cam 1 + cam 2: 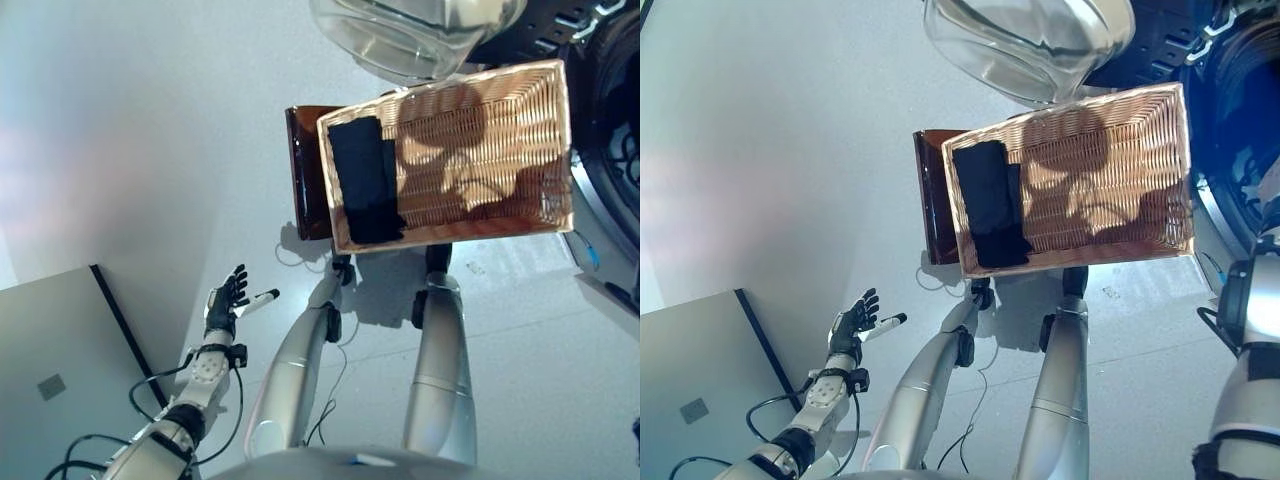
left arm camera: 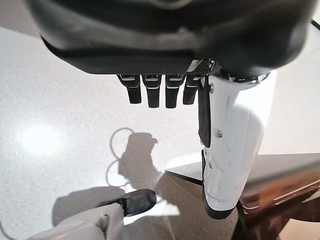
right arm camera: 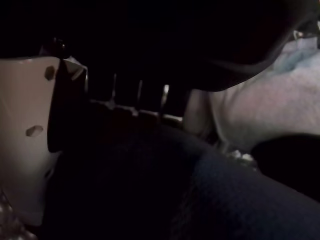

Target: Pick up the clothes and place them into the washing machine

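A wicker basket (image 1: 460, 237) rests on a brown stool (image 1: 305, 170) in front of me. Dark clothes (image 1: 365, 180) lie folded along its left side; the other part of its floor is bare weave. My left hand (image 1: 224, 300) hangs low on the left, open and empty, with straight fingers (image 2: 150, 90) and its white-covered thumb (image 2: 230, 145) above the floor. My right arm (image 1: 1250, 300) reaches into the washing machine (image 1: 610, 130) on the right. In the right wrist view my right hand (image 3: 30, 135) is deep in the dark drum, with a dark garment (image 3: 150, 190) against it and a pale cloth (image 3: 260, 120) beside that.
The washer's glass door (image 1: 410, 35) stands swung open above the basket's far edge. A grey panel (image 1: 50, 370) with a dark edge lies on the floor at the lower left. Pale floor spreads left of the stool.
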